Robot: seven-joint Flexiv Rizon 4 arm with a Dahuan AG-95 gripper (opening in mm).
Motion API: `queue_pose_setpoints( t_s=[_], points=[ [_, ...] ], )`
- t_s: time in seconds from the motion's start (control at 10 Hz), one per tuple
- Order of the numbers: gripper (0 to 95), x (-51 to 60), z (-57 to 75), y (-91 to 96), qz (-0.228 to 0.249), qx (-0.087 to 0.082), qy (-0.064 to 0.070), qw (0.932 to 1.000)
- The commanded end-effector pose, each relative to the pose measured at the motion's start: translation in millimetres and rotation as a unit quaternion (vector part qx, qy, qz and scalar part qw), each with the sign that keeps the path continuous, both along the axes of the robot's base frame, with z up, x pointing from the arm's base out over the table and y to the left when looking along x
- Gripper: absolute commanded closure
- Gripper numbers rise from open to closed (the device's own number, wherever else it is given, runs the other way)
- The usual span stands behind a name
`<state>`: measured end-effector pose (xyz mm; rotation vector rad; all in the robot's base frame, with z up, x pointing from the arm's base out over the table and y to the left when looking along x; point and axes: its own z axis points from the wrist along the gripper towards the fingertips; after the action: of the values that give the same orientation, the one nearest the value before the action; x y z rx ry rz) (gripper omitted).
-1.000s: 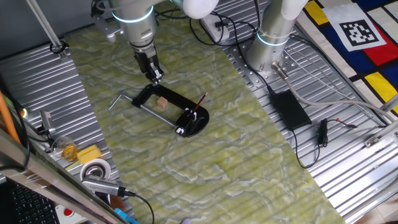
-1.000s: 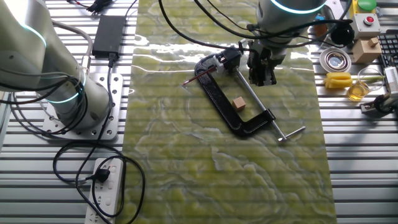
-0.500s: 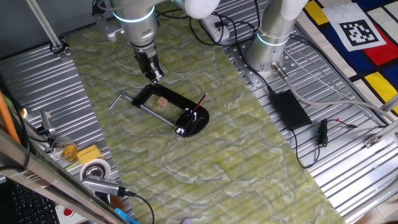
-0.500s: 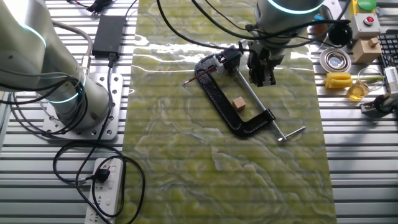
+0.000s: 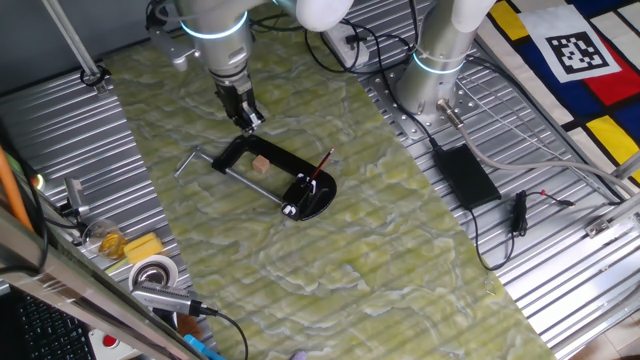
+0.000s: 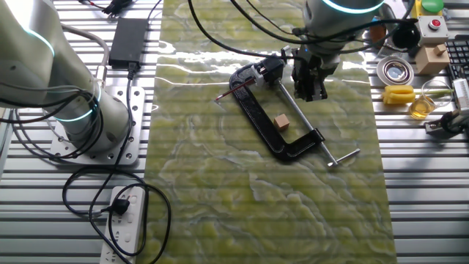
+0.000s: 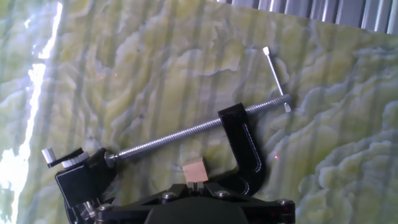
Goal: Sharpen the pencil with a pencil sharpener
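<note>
The dark red pencil (image 5: pixel 323 166) sticks up at a slant from the black disc (image 5: pixel 318 203), at the head end of a black C-clamp (image 5: pixel 268 160). In the other fixed view the pencil (image 6: pixel 233 92) points left from the clamp head (image 6: pixel 248 75). A small silver-white part (image 6: pixel 260 71) sits at that head; I cannot tell if it is the sharpener. My gripper (image 5: pixel 250 122) hovers over the clamp's far end (image 6: pixel 311 92), fingers together and empty. In the hand view its fingertips (image 7: pixel 196 184) show just below a small wooden block (image 7: pixel 194 169). The pencil is out of the hand view.
The clamp's silver screw rod (image 7: pixel 186 132) ends in a T-handle (image 7: pixel 274 74). A second arm base (image 5: pixel 440 70) stands behind the mat. A power brick (image 5: pixel 465 175) and cables lie on the right. Tape roll (image 5: pixel 152 272), yellow block (image 5: pixel 142 247) and tools are at the left edge.
The gripper has stayed in place above the clamp. The pencil, clamp and block have not moved.
</note>
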<state>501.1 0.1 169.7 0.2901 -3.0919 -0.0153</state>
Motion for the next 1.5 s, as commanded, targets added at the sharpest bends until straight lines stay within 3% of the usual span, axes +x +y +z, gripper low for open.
queue_pose_setpoints(
  t_s=[0.1, 0.4, 1.0, 1.5],
  points=[
    [95.0, -1.1, 0.3, -0.1, 0.014, 0.001, -0.002, 0.9999],
    [95.0, -1.1, 0.3, -0.1, 0.060, 0.004, -0.002, 0.9982],
    [95.0, -1.1, 0.3, -0.1, 0.071, 0.010, -0.002, 0.9974],
    [95.0, 13.7, -6.3, 68.7, 0.035, 0.006, -0.003, 0.9994]
  ],
)
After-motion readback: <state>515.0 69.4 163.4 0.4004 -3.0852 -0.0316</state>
